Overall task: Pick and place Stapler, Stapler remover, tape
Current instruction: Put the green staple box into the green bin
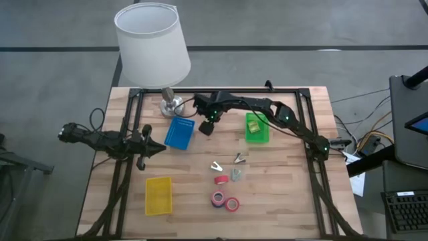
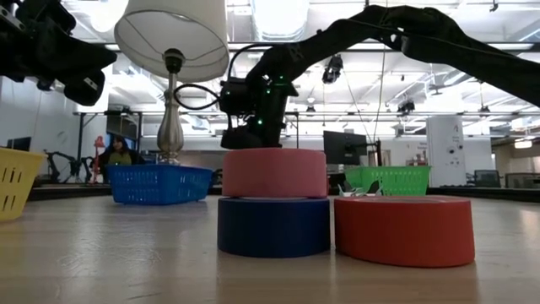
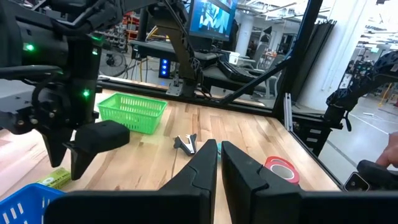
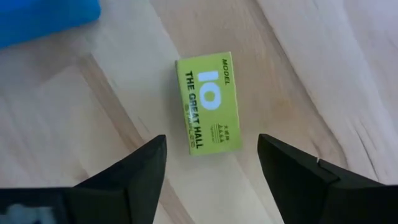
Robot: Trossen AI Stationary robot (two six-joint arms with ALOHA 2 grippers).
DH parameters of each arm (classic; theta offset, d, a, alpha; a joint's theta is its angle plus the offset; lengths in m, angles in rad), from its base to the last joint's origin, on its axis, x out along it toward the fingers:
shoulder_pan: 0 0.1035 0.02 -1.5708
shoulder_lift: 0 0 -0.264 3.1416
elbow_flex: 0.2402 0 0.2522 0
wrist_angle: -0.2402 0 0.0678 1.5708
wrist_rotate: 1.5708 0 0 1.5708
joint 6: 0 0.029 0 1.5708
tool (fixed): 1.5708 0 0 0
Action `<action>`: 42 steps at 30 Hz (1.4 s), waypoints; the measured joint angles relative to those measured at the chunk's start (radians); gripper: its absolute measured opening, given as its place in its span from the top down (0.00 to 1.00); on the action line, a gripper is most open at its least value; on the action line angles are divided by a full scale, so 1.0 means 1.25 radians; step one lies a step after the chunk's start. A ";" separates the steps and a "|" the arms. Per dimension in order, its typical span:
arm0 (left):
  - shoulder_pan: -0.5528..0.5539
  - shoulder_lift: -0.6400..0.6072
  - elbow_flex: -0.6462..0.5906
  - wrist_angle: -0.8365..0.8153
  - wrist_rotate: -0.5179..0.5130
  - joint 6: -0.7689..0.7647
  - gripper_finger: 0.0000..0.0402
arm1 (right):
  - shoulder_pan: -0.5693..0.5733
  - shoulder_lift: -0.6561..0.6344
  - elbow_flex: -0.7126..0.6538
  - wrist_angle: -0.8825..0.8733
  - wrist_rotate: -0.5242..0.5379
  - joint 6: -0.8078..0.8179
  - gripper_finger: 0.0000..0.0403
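Note:
The small yellow-green stapler box (image 4: 208, 102) lies flat on the wood beside the blue tray (image 1: 179, 132). My right gripper (image 4: 211, 163) hangs over it, pointing down and open, with one finger on each side and clear of the box. Staple removers (image 1: 217, 166) lie mid-table. Beside them are the tape rolls: a red one (image 1: 220, 179), a pink one (image 1: 218, 198) on top of a blue roll (image 2: 274, 226), and another red one (image 1: 232, 204). My left gripper (image 3: 217, 165) waits shut at the table's left, level and holding nothing.
A green tray (image 1: 257, 127) holding a yellow-green item stands at the far right, and a yellow tray (image 1: 158, 195) at the near left. A white-shaded lamp (image 1: 152, 40) stands at the far edge behind the blue tray. A black frame runs around the table.

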 joint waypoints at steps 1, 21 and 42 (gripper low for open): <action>0.000 0.000 0.000 0.000 0.000 0.000 0.94 | 0.002 0.000 -0.001 0.000 0.004 -0.003 0.40; 0.000 0.000 0.000 0.000 0.000 0.000 0.94 | 0.008 0.000 -0.006 -0.011 0.001 0.052 0.80; 0.000 0.000 0.000 0.000 0.000 0.000 0.94 | -0.025 -0.027 0.040 0.013 -0.187 0.363 0.84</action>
